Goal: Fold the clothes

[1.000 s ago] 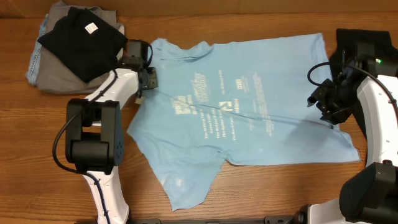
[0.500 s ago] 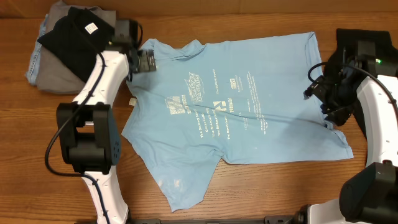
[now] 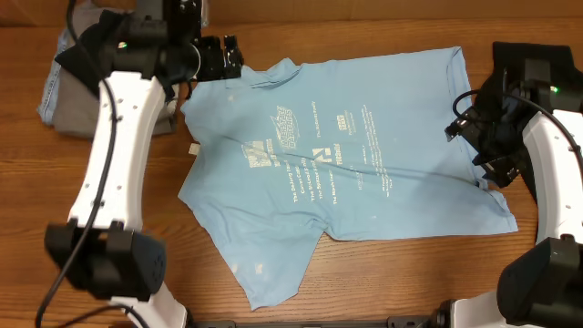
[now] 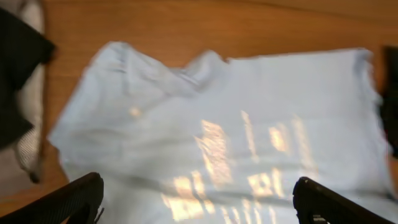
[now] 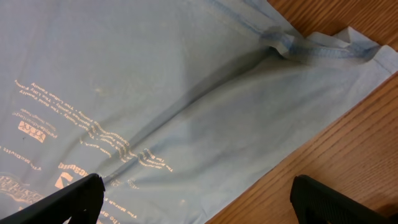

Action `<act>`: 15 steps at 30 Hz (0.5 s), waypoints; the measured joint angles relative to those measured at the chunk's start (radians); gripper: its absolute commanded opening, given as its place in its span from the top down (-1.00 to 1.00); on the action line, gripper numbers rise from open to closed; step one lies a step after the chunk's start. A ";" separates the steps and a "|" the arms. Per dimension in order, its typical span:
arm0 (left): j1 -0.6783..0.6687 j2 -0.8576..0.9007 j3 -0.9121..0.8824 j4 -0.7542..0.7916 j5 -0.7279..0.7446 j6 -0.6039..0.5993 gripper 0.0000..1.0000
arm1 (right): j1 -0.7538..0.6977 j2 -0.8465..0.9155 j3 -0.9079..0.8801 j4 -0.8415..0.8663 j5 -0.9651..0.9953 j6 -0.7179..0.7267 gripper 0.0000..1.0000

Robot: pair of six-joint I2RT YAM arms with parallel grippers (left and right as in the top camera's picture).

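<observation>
Lying spread on the counter point(image 3: 410, 273), the blue T-shirt point(image 3: 337, 173) is free; left pincer point(image 4: 198, 190) and right pincer point(image 5: 198, 186) gape empty above it.

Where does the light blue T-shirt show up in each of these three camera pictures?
Overhead: the T-shirt lies spread across the middle of the picture.
Left wrist: it fills most of the picture, blurred.
Right wrist: it fills the left and centre, with a hem corner at upper right.
Shared landmark: the printed lettering on the shirt.
</observation>
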 measured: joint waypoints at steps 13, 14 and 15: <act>-0.130 -0.291 0.007 -0.287 -0.056 -0.042 -1.00 | -0.156 0.000 0.000 -0.058 0.000 0.064 -1.00; -0.150 -0.301 0.011 -0.319 -0.063 -0.055 -1.00 | -0.156 0.000 0.000 -0.064 0.003 0.067 -1.00; -0.165 -0.307 0.012 -0.351 -0.071 -0.069 -1.00 | -0.156 0.000 0.000 -0.066 0.004 0.070 -1.00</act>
